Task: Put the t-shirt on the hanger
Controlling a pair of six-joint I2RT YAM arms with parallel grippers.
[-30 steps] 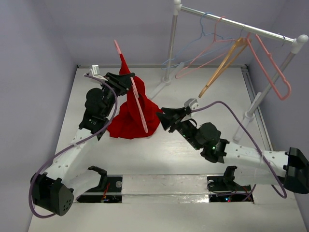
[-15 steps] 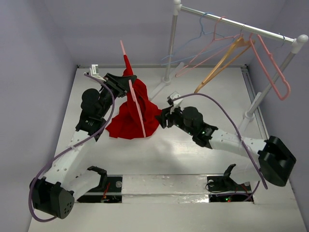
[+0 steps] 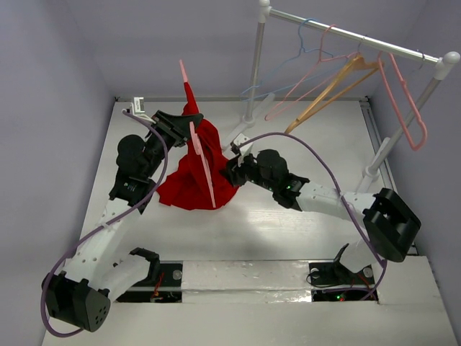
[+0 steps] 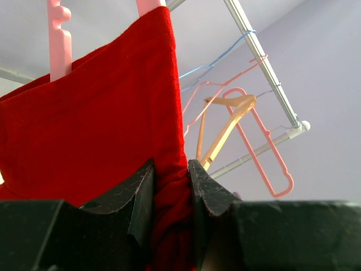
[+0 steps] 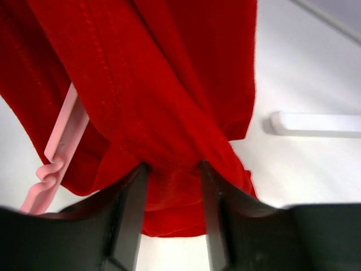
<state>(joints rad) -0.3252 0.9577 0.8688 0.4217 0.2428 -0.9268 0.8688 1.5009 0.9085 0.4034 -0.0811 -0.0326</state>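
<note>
The red t-shirt (image 3: 189, 180) hangs in a bunched cone from my left gripper (image 3: 191, 121), its lower part resting on the table. My left gripper (image 4: 170, 169) is shut on a fold of the t-shirt (image 4: 101, 113). A pale pink hanger (image 3: 204, 164) runs slantwise through the cloth, one end sticking up above it (image 4: 56, 34). My right gripper (image 3: 229, 171) is at the shirt's lower right edge. In the right wrist view the right gripper (image 5: 172, 169) is open, with a fold of the t-shirt (image 5: 158, 68) between its fingers; the hanger's end (image 5: 59, 147) pokes out at the left.
A white clothes rack stands at the back right, its rail (image 3: 353, 36) carrying a light-blue hanger (image 3: 282, 70), an orange-tan hanger (image 3: 328, 90) and pink hangers (image 3: 400, 108). Its posts (image 3: 253, 72) (image 3: 403, 122) stand on the white table (image 3: 302, 238). Purple walls enclose the sides.
My right arm has reached left until its gripper straddles the shirt's lower right edge. The left gripper with shirt and hanger shifted slightly. The rack's hangers swing.
</note>
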